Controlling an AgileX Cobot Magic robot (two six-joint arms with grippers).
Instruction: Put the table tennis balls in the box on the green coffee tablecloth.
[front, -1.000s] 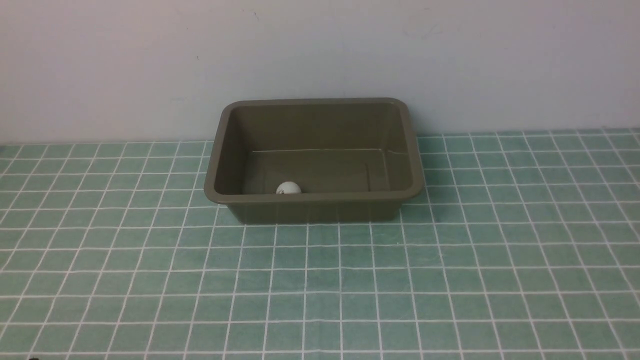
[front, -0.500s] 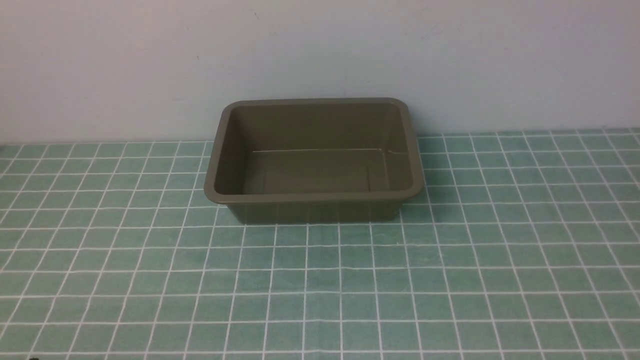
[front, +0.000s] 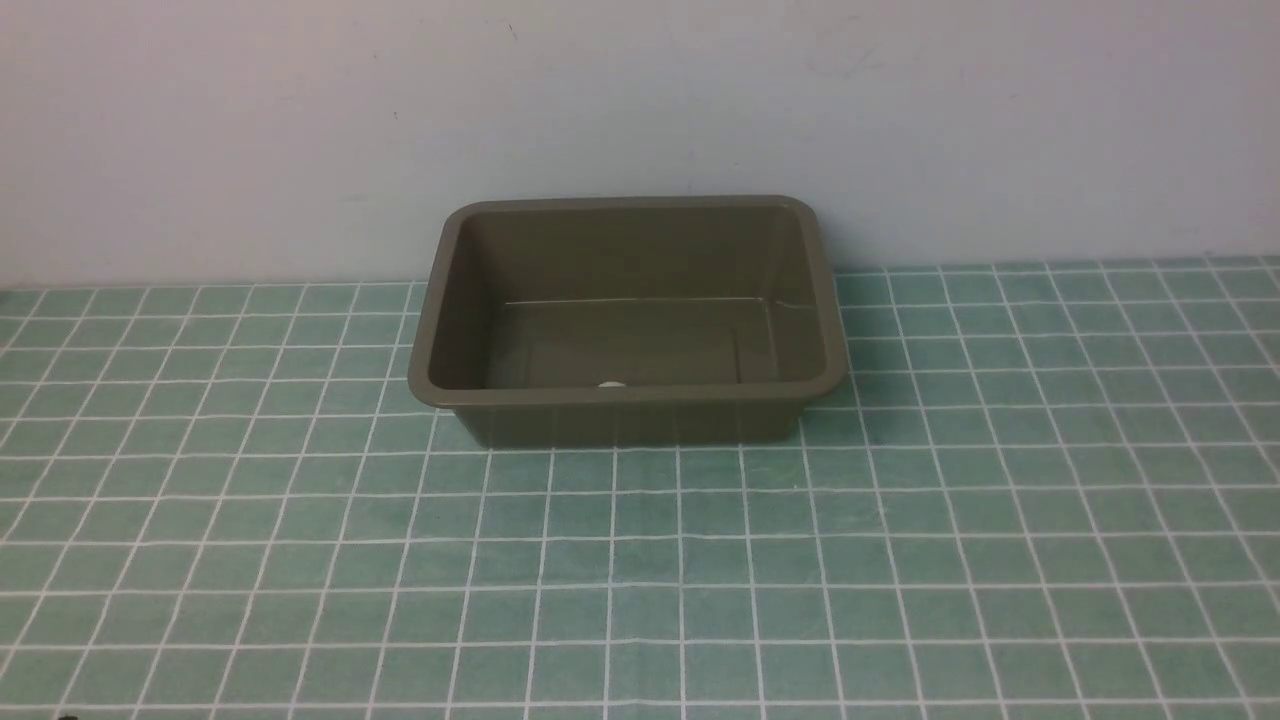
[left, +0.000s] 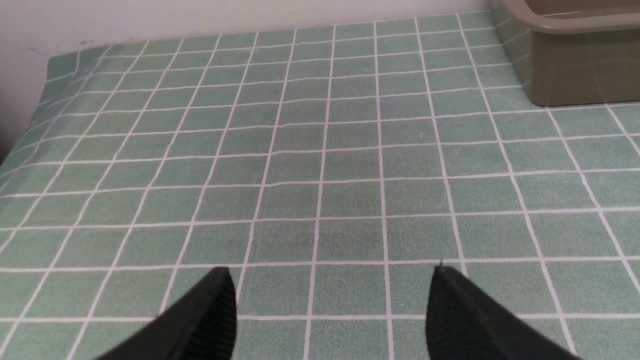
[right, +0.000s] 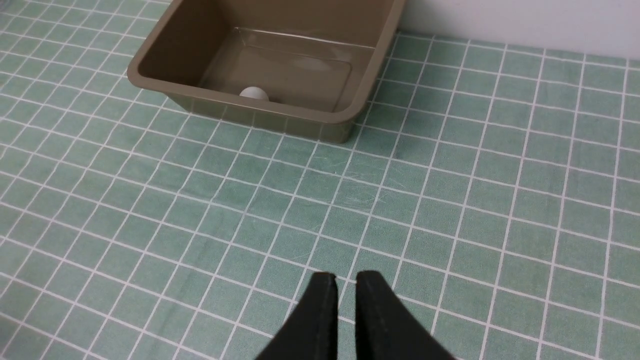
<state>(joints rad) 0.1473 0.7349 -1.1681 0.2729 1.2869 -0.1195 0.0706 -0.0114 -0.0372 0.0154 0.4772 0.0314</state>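
Note:
The olive-brown box (front: 628, 396) stands on the green coffee tablecloth (front: 640, 560) near the back wall. A white table tennis ball (right: 254, 93) lies on the box floor against the near wall; from the front only its top sliver (front: 611, 383) peeks over the rim. My right gripper (right: 345, 282) hovers over bare cloth well short of the box (right: 240, 102), its black fingers nearly touching and nothing between them. My left gripper (left: 330, 280) is open over bare cloth, with a corner of the box (left: 575, 55) far off. Neither arm shows in the front view.
A pale wall (front: 640, 120) rises just behind the box. In the left wrist view the cloth (left: 320, 150) ends at the table's side edge (left: 45, 85).
The ball inside the box has rolled to the right along the near wall: well visible a second ago, hidden half a second ago, now a sliver shows further right.

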